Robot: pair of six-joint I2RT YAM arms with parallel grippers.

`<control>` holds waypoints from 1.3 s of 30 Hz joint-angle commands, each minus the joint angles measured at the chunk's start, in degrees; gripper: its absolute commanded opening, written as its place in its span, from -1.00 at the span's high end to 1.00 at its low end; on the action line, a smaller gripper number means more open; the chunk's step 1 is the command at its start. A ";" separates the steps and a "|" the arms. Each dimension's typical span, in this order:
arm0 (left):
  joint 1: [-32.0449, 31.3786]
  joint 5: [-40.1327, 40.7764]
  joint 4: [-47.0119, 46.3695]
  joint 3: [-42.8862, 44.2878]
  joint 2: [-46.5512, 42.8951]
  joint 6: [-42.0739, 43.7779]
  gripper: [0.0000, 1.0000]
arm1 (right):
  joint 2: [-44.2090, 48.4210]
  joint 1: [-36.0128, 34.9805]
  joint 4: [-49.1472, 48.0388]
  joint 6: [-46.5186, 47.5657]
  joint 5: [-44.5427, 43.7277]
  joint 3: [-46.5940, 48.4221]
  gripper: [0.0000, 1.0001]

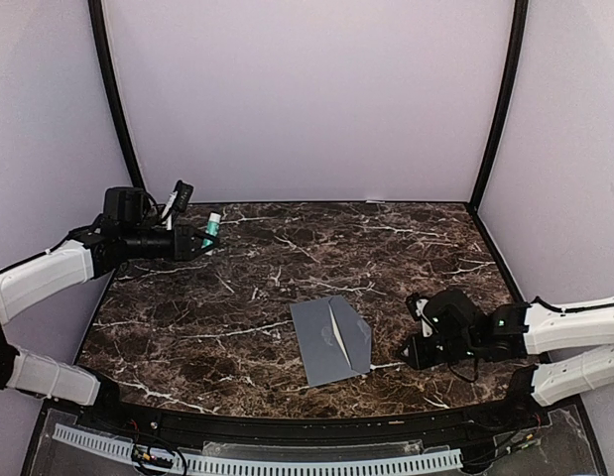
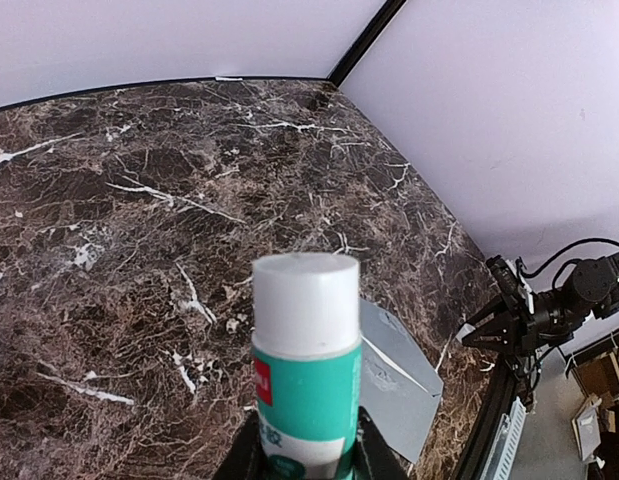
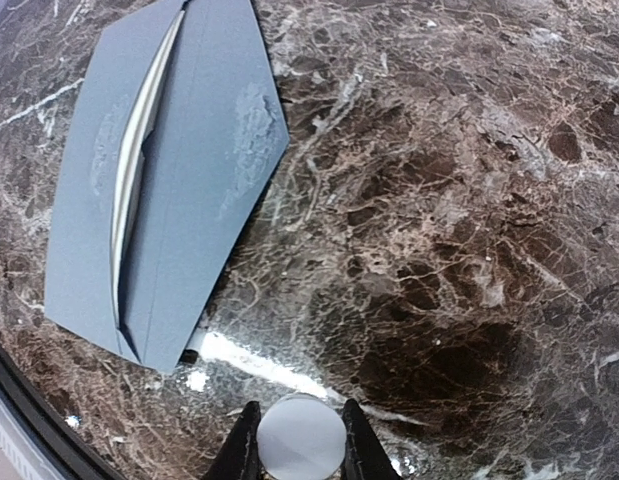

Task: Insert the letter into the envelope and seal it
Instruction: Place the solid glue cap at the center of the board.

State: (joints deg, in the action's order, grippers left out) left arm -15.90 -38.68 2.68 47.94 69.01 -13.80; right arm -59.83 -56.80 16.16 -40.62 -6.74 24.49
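Observation:
The slate-grey envelope [image 1: 326, 342] lies flat on the marble, front middle, its pointed flap spread open to the right with shiny smears on it [image 3: 253, 112]. The cream letter [image 3: 135, 165] sits inside; only a thin edge shows at the mouth. My left gripper [image 1: 200, 241] hovers at the back left, shut on a teal glue stick [image 2: 305, 385] with a white end. My right gripper [image 1: 414, 350] is low, just right of the envelope, shut on a small round white piece [image 3: 301, 440], seen end-on. The envelope [image 2: 404, 385] also shows behind the glue stick.
Pale walls with black corner posts [image 1: 497, 109] close in the back and sides of the dark marble table [image 1: 287, 258]. A clear tray with a white perforated strip [image 1: 257, 461] runs along the front edge.

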 commanded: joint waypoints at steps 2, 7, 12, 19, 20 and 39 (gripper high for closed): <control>0.43 -4.74 -2.45 0.80 1.44 1.25 0.82 | -5.07 -1.17 -1.59 0.07 -3.69 1.15 0.89; 0.41 -5.20 -2.40 0.73 2.45 1.28 0.81 | -8.87 -2.36 -1.68 -0.34 -6.13 2.52 0.83; 0.43 -5.82 -2.05 0.92 3.15 1.53 0.80 | -11.94 -2.76 -0.74 0.43 -6.64 3.91 0.68; 0.43 -5.59 -2.01 0.67 2.93 1.76 0.80 | -12.49 -2.88 -0.12 0.43 -7.48 4.51 0.31; 0.43 -5.56 -2.09 0.66 2.96 1.72 0.80 | -12.48 -2.84 -0.08 0.41 -7.52 4.55 0.28; -3.67 -8.10 -14.25 -3.25 -1.88 -11.57 0.80 | -4.07 -2.05 4.80 0.44 -3.21 20.15 -0.77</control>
State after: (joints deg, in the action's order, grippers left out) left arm -16.38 -45.01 -3.44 45.23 70.46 -17.10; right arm -65.76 -59.20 22.06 -40.23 -12.60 37.65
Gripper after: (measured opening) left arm 0.228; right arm 0.872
